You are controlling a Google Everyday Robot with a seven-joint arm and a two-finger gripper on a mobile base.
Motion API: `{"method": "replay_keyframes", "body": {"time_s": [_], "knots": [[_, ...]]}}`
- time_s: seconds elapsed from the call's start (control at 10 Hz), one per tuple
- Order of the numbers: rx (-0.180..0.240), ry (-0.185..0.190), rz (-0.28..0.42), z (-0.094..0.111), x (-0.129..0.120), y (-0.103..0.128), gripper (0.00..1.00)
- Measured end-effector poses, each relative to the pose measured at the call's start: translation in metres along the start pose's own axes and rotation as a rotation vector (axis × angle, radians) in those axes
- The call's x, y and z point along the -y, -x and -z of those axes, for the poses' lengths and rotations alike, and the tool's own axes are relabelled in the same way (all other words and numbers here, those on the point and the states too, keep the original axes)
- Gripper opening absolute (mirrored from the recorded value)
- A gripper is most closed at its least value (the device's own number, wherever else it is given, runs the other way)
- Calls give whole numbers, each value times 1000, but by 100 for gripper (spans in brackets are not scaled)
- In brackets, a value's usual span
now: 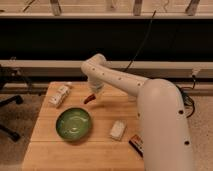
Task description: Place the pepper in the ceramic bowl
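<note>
The pepper [89, 99] is a small dark-red sliver at the tip of my gripper [93, 96], over the back middle of the wooden table. The gripper points down and is shut on the pepper's upper end, so the pepper hangs tilted just above the tabletop. The green ceramic bowl [73, 124] sits empty on the table, in front of and slightly left of the gripper, a short gap away. My white arm [125, 82] reaches in from the right.
A crumpled white-and-clear package [59, 95] lies at the table's back left. A small white object [118, 130] lies right of the bowl. A dark bar with an orange edge [135, 143] lies near the right edge, beside my arm's base. The table [50, 150] is wooden.
</note>
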Motion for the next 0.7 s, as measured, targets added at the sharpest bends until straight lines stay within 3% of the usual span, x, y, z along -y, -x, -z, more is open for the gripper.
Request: {"method": "replay_keyframes", "body": {"time_s": [0.3,0.5,0.6,0.7], "knots": [[34,-30,43,23,-3,17,2],[92,-25,116,29,-15,44,2],[105,-24,133,29,-19,51,2],[91,-27,143,30,-22,54,2]]}}
